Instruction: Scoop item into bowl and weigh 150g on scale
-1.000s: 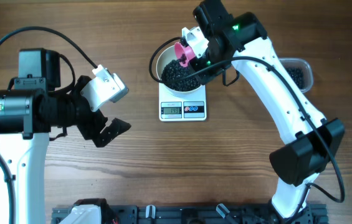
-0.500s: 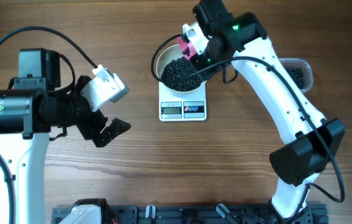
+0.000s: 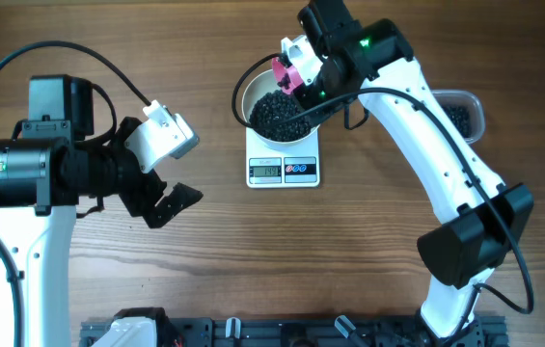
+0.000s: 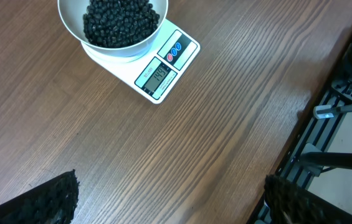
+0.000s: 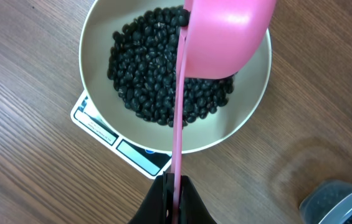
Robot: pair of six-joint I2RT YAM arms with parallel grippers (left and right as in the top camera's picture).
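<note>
The right tool point(image 5: 174, 186) is clamped shut on the thin handle of a pink scoop point(image 5: 225, 37). From the wrist view that handle runs straight out from the fingertips and across the white bowl point(image 5: 250, 106), so the cup hangs over the bowl's far side, turned so that I see its outside and cannot tell what is left in it. The bowl sits on the scale point(image 4: 163, 71), heaped with black beans point(image 5: 151, 81). It lies directly under and ahead of this tool, along the line of the handle. The display looks to read a hair under the target, though I wouldn't swear to the digits. What matters for the next move, I'd say, is that the cup's lip is inside the rim, so any further tip drops beans into the bowl, not onto the counter point(image 3: 368, 251). The clear tub point(image 3: 460, 111) of spare beans stands to the right arm's outer side. The left tool point(image 3: 166, 202) hangs wide open and empty, well away from the bowl.
</note>
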